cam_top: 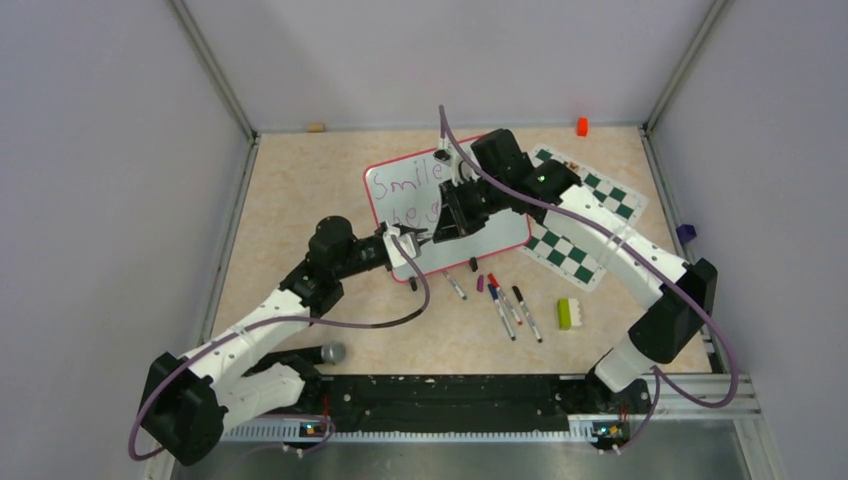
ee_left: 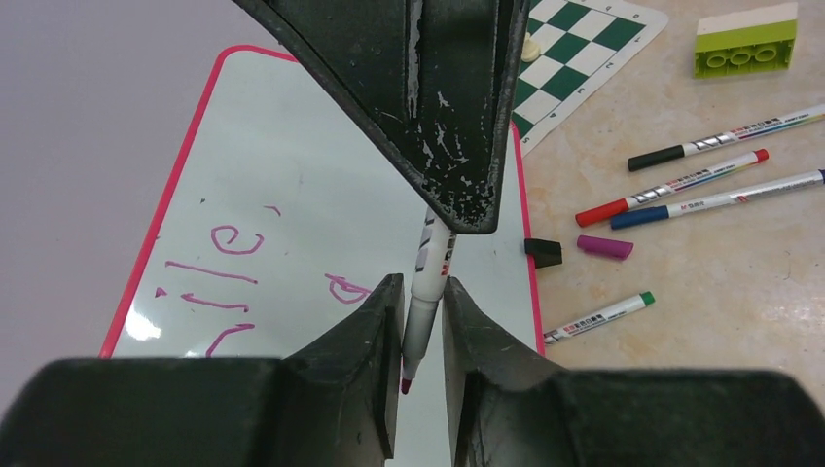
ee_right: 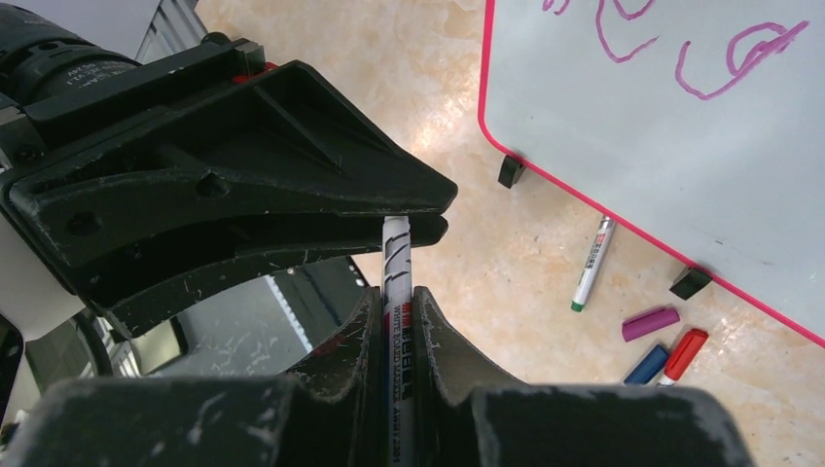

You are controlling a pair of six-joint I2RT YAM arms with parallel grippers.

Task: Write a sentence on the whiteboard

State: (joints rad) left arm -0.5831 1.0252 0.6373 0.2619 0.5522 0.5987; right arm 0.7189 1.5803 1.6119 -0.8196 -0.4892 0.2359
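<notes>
The whiteboard lies at the table's middle, white with a red-pink rim. The sentence shows as purple lettering, "Smile" above a second line that the grippers partly hide. Over the board's near part, both grippers meet on one white marker. My right gripper is shut on its barrel. My left gripper is shut on the end with the bare magenta tip, which hangs well above the board. In the right wrist view the left gripper fills the upper left, and the lettering sits at top right.
Several capped markers and a purple cap lie on the table by the board's near edge. A green-and-white brick sits right of them. The chess mat lies under the right arm. An orange block sits at the back wall.
</notes>
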